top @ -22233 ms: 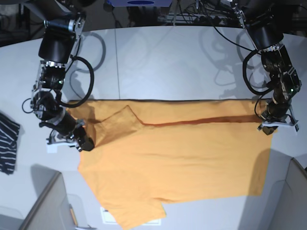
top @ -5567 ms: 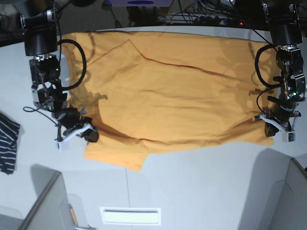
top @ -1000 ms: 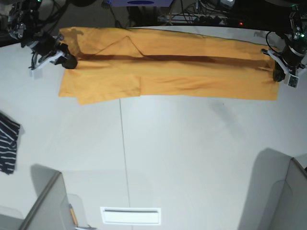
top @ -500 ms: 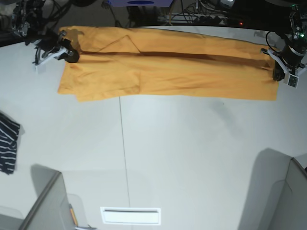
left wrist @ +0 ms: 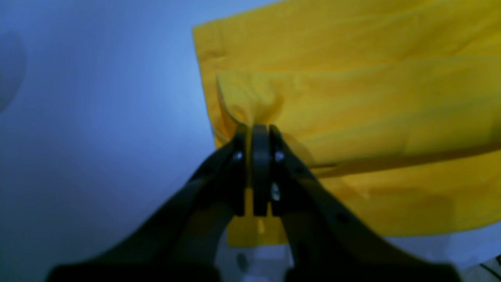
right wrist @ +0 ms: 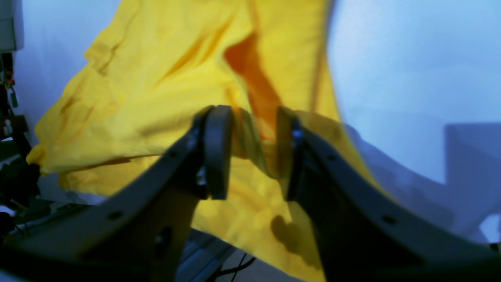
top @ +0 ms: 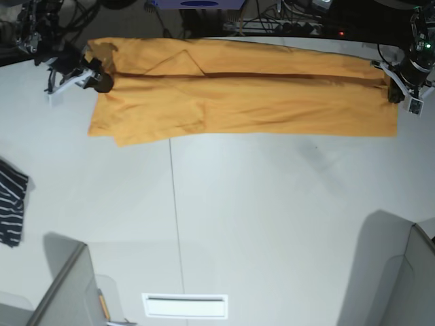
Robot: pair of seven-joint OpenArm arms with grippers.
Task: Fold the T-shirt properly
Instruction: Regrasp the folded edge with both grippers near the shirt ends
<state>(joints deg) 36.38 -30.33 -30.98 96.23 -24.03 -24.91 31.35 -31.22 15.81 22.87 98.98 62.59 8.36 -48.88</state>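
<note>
Cloth fills the far part of the white surface [top: 258, 224]: the orange-yellow T-shirt [top: 245, 95] lies folded into a long band, running from about 10 o'clock to about 2 o'clock in the base view, with one dark crease along its length and a sleeve flap showing near the 10 o'clock end. The left tool [left wrist: 256, 131] sits at the 2 o'clock end of the band; in its wrist view the black jaws are pressed together on a pinched bit of the shirt's folded edge, so it has hold of the fabric. The right tool [right wrist: 248, 133] sits at the 10 o'clock end; in its wrist view the jaws stand partly apart with a fold of the shirt running up between them, the cloth lying against the inner faces, and whether it is gripped or merely resting there I cannot tell. A dark striped garment [top: 12, 202] lies at the 9 o'clock edge of the surface, well apart from the shirt. Grey panels [top: 58, 292] rise at the near corners, and a pale slot [top: 185, 305] shows near 6 o'clock.
</note>
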